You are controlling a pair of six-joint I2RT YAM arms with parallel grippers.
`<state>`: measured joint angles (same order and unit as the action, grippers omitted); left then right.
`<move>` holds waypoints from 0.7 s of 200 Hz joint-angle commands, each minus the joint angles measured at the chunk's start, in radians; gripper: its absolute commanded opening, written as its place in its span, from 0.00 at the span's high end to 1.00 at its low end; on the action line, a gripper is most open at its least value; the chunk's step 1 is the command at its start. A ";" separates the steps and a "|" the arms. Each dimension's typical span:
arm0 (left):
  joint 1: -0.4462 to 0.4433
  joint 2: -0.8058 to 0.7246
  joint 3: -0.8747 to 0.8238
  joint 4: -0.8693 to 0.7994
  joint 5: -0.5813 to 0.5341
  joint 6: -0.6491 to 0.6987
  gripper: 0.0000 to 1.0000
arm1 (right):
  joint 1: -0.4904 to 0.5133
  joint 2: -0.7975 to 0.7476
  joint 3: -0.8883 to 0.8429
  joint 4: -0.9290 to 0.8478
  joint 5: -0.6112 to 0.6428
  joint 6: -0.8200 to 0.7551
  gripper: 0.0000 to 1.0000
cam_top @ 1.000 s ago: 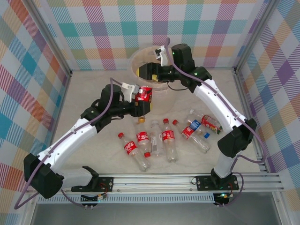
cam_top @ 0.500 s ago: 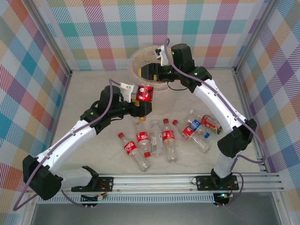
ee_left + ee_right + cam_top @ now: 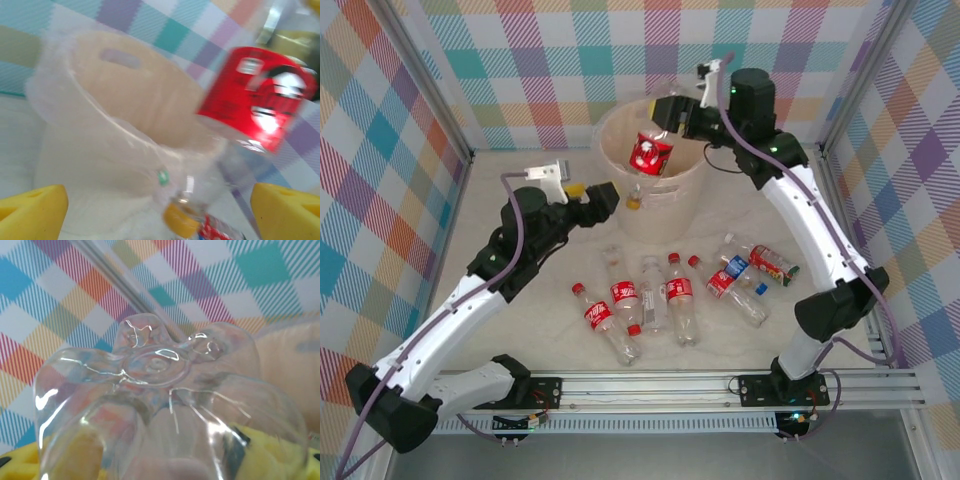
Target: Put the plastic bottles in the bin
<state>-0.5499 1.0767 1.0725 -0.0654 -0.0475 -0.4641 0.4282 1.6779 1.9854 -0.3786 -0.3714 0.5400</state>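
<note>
Pale marbled tabletop (image 3: 720, 215), cream bin (image 3: 670, 210) standing at its far middle, plastic bottles (image 3: 624, 293), mostly red-labelled, lying strewn across near middle and right

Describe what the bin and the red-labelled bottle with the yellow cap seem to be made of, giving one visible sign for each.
The bin: probably plastic, cream and matt, with a moulded handle cut-out and a glossy clear film liner over its rim. The red-labelled bottle: thin clear plastic, glossy; highlights glint on its moulded petal base, and the background shows through.
</note>
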 commanded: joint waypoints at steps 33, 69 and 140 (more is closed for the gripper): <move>0.220 0.231 0.158 0.043 0.013 -0.339 0.12 | -0.054 -0.066 -0.006 0.246 0.109 0.089 0.44; 0.249 0.381 0.260 0.063 0.112 -0.393 0.14 | -0.050 0.011 0.084 0.161 0.189 -0.031 0.44; 0.227 0.470 0.323 -0.049 0.184 -0.349 0.18 | -0.021 0.158 0.212 -0.062 0.219 -0.232 0.44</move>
<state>-0.3054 1.5238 1.3464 -0.0559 0.0929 -0.8295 0.3832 1.7893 2.1017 -0.3370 -0.1635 0.4080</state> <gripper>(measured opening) 0.826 0.585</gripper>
